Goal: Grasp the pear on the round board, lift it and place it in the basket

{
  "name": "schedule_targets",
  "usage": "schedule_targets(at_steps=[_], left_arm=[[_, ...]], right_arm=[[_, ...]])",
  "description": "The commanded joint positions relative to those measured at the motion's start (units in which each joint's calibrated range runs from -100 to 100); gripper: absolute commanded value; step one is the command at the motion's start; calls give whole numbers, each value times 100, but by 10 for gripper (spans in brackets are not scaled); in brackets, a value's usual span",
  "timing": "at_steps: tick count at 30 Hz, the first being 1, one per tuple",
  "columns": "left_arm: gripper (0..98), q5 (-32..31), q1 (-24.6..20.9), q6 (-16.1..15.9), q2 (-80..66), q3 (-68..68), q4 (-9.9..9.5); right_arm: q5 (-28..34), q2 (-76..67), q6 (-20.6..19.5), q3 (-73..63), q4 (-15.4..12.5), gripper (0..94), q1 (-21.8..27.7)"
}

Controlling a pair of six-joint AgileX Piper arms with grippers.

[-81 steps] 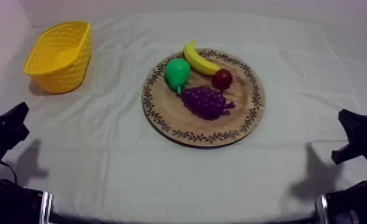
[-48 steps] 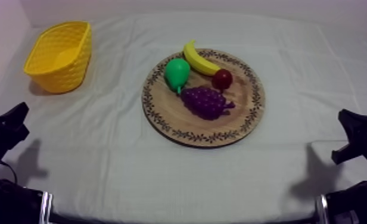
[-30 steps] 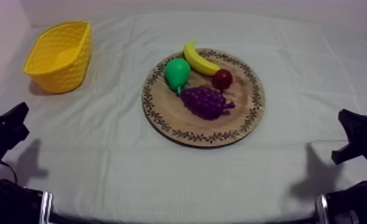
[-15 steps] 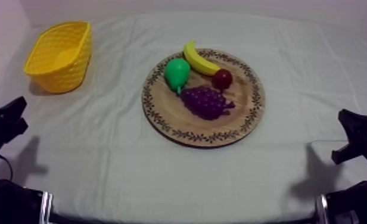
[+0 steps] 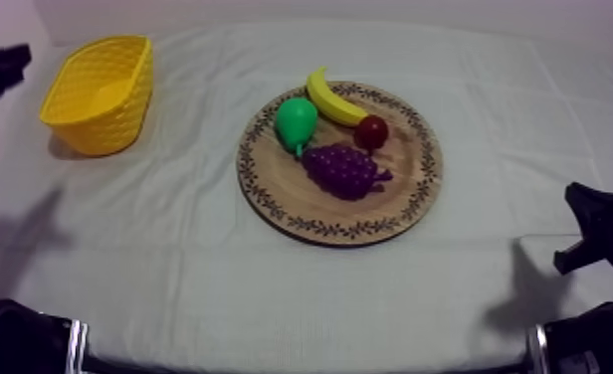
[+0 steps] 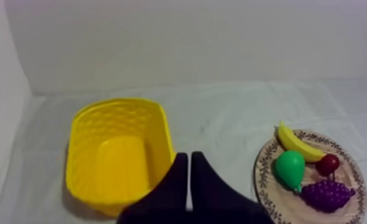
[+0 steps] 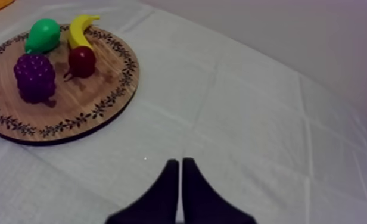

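1. In the top view, the pear (image 5: 296,121) lay on the round wooden board (image 5: 342,232), on the side that faced the yellow basket (image 5: 97,94). The banana (image 5: 335,99) was close behind the pear, the bunch of grapes (image 5: 345,169) was just in front of it, and the small red fruit (image 5: 372,130) sat between the banana and the grapes. The basket stood at the far left of the table (image 5: 221,288), well apart from the board. The left gripper (image 5: 12,60) hung at the left edge, just beside the basket. The right gripper (image 5: 581,204) sat low at the right side, well apart from the board.
2. In the left wrist view, the two black fingers of the left gripper lay together as a narrow wedge, so it was closed and held nothing. The basket was near in front of it. The board was farther away, with the pear on it between the banana and the grapes.
3. In the right wrist view, the fingers of the right gripper were also pressed together, closed on nothing, above the bare cloth. The board lay beyond them, and the pear was at its far rim, beside the banana.
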Motion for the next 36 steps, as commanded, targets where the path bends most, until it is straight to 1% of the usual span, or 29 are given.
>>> schedule_targets(at_steps=[1, 9, 17, 22, 25, 28, 33, 36], left_arm=[[0, 121, 70, -29, 964, -1363, -1], [27, 654, 463, -58, 2417, -3039, -16], [81, 932, 875, 251, 3629, -3898, -133], [160, 1061, 1071, 427, 4368, -4185, -184], [240, 1132, 1196, 530, 4828, -4358, -225], [350, 1183, 1317, 611, 5256, -4544, -242], [654, 1438, 1499, 729, 5922, -4949, -257], [814, 1689, 1587, 824, 6313, -5272, -259]], right_arm=[[0, -1, 0, -1, 0, 3, -1], [0, -1, 0, -1, 0, 3, -1], [0, -1, 0, -1, 0, 3, -1], [0, -1, 0, -1, 0, 3, -1], [0, -1, 0, -1, 0, 3, -1], [0, -1, 0, -1, 0, 3, -1], [0, -1, 0, -1, 0, 3, -1], [0, -1, 0, -1, 0, 3, -1]])
